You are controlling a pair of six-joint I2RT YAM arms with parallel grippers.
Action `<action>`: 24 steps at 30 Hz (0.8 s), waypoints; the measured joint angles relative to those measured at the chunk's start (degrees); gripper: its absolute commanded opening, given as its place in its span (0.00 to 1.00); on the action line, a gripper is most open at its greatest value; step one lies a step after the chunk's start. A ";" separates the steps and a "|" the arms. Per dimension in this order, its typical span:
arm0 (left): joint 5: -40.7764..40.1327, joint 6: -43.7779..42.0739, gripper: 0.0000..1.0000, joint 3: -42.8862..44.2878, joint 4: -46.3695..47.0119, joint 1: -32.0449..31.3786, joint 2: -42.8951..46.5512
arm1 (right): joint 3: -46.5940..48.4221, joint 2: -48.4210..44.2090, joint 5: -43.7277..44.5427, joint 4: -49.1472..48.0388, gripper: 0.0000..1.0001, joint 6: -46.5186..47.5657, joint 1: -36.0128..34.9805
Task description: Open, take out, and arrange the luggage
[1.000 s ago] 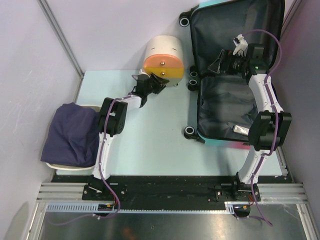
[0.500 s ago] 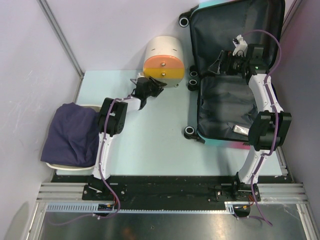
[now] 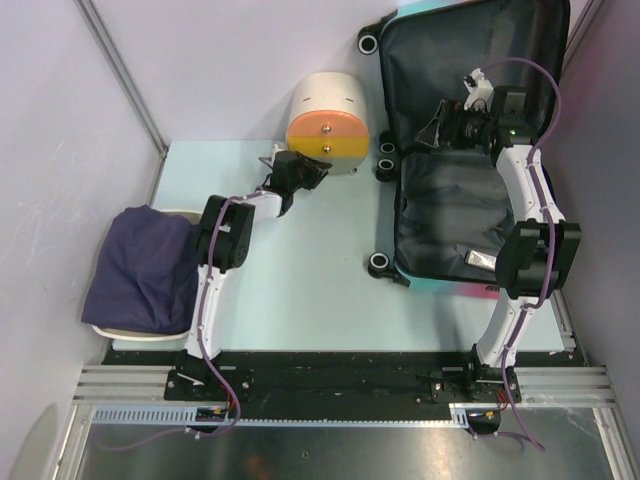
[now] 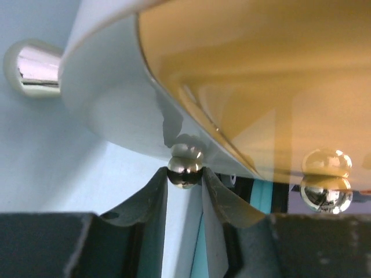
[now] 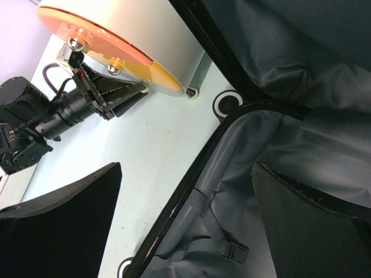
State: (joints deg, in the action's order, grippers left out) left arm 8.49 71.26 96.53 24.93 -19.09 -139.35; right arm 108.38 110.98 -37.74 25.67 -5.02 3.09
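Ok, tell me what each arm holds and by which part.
Left gripper pinches the cream box by a shiny knob at its rim; right gripper holds nothing, jaws wide.

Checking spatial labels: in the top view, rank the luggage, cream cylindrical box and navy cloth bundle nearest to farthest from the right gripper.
1. luggage: the right gripper hovers over its open lining, far right.
2. cream cylindrical box: to the gripper's left, at the back.
3. navy cloth bundle: far left, toward the near edge.
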 measured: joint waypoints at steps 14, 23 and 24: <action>0.24 3.30 0.03 -7.74 4.26 -0.76 3.50 | 0.09 1.05 -0.26 0.61 0.99 0.35 0.04; 0.31 4.42 0.04 -22.43 7.58 -2.95 12.50 | -4.52 -0.28 -2.58 -0.22 0.99 1.25 0.61; 0.42 4.42 0.10 -24.00 7.74 -3.15 13.57 | -5.70 -0.68 -2.89 -0.17 0.99 1.53 0.81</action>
State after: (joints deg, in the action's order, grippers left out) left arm 8.91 75.68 72.53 32.67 -22.24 -125.78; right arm 102.67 110.30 -40.62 25.50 -3.49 3.90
